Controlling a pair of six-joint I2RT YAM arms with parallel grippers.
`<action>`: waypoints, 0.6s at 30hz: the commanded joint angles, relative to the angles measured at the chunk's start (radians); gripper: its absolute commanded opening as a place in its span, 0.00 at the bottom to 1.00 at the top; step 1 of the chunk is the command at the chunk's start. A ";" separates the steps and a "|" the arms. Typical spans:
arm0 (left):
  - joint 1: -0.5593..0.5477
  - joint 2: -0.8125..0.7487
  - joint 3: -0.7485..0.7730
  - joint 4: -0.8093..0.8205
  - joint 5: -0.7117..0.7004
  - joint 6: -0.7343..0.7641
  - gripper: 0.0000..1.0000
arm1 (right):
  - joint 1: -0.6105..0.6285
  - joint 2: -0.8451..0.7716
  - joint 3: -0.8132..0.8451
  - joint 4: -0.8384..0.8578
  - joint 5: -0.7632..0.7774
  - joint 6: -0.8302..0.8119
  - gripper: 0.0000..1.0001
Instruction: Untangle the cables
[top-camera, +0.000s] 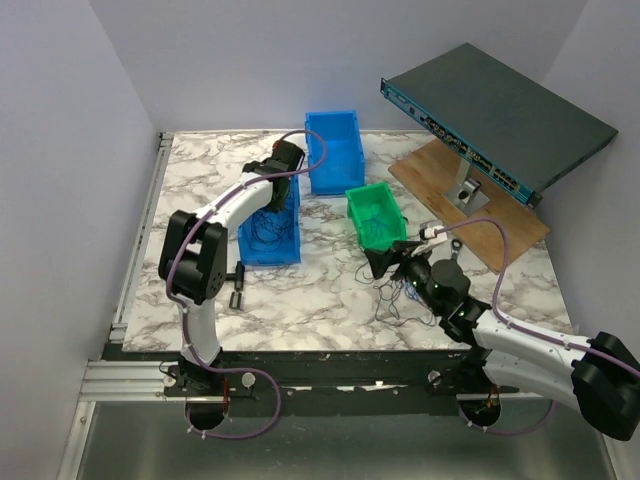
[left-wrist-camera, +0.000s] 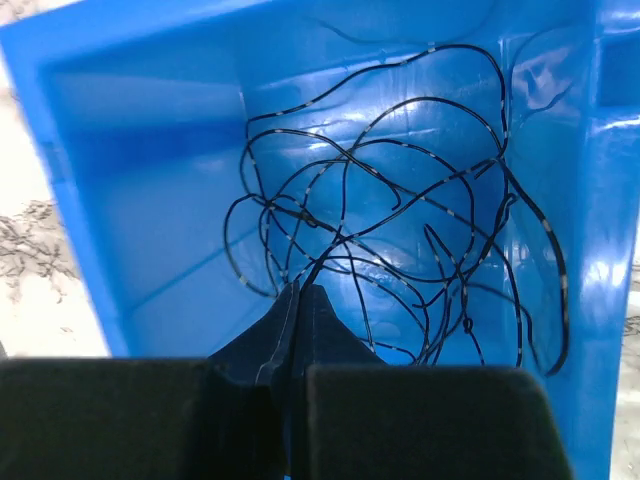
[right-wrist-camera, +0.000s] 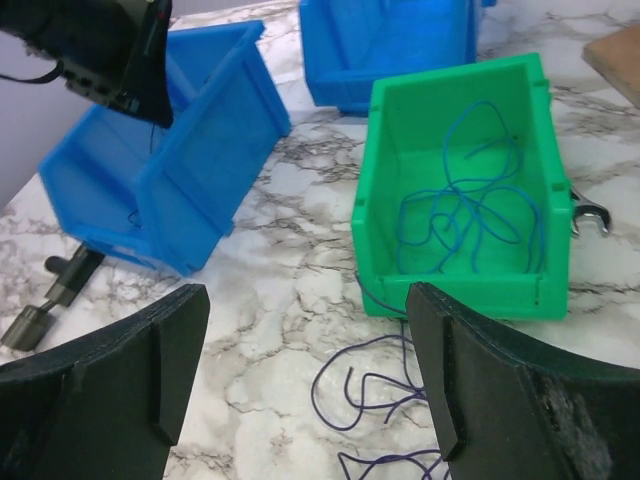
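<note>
left gripper (left-wrist-camera: 298, 296) is clenching on dark cables (left-wrist-camera: 345, 245) inside blue bin (left-wrist-camera: 150, 200) | right gripper (right-wrist-camera: 307, 297) is hovering released above table (right-wrist-camera: 280, 265) | blue cables (right-wrist-camera: 465, 215) are lying partly in green bin (right-wrist-camera: 450, 290), partly on table

Left of the green bin (right-wrist-camera: 450, 292), a strip of bare table (right-wrist-camera: 300, 230) lies open as far as the near blue bin (right-wrist-camera: 200, 170), where the left arm (top-camera: 232, 203) reaches into the mouth. Behind the green bin, the far blue bin (right-wrist-camera: 390, 50) stands near, leaving a narrow gap. Just right of it lies a wrench (right-wrist-camera: 590, 215); beyond, the board (top-camera: 505, 228) and tilted switch (top-camera: 500, 110) block the way. In front, loose cables (right-wrist-camera: 370, 395) litter the marble below the right gripper (right-wrist-camera: 305, 320), its jaws spread wide. The green bin is open from above.
</note>
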 joint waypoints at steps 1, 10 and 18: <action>-0.006 -0.008 0.092 -0.086 -0.006 -0.032 0.00 | 0.000 -0.018 0.030 -0.119 0.191 0.065 0.88; -0.036 -0.243 0.089 -0.120 0.038 -0.057 0.66 | 0.000 -0.026 0.359 -1.038 0.341 0.381 0.91; -0.150 -0.465 -0.066 -0.087 0.030 -0.183 0.98 | -0.001 0.008 0.322 -1.061 0.383 0.483 0.78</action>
